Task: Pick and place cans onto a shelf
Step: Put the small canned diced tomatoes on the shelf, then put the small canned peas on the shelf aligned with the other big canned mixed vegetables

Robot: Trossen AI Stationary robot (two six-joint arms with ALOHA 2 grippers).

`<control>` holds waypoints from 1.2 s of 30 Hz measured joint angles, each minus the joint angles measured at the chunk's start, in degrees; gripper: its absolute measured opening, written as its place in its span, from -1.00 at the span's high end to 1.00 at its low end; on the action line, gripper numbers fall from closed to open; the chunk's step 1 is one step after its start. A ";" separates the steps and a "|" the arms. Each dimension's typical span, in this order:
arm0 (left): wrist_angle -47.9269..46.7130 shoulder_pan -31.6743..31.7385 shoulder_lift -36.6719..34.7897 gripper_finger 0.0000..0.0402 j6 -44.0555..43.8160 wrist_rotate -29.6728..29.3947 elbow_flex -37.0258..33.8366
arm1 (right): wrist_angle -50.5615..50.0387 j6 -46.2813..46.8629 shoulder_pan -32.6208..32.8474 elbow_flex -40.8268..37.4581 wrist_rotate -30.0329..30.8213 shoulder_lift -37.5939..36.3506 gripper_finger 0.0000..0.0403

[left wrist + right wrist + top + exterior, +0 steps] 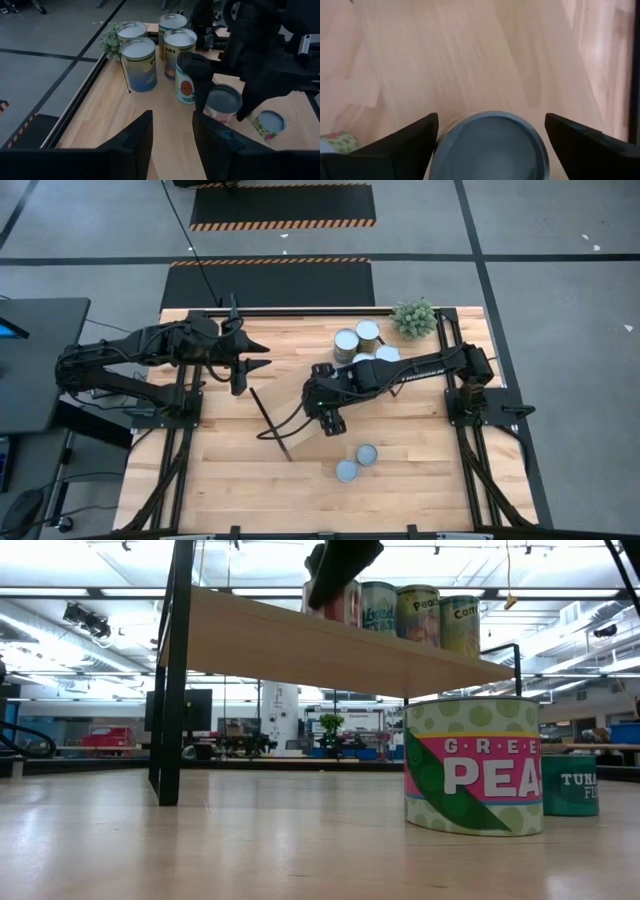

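Nearest the low camera: green peas can on the wooden table, teal tuna can just behind it. Above, light-wood shelf on black rails, carrying a row of cans near the small green plant. Right arm reaching over the shelf, right gripper spread wide around one grey-topped can standing on the shelf, fingers apart from its sides. Left gripper hovering over the table beside the shelf, fingers narrowly parted, holding nothing. Only the peas and tuna cans resting on the table, off the shelf.
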 joint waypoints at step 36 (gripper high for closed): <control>-1.24 -0.02 0.01 0.28 1.56 0.02 0.00 | -26.04 15.30 10.93 13.24 -4.52 -1.04 -0.85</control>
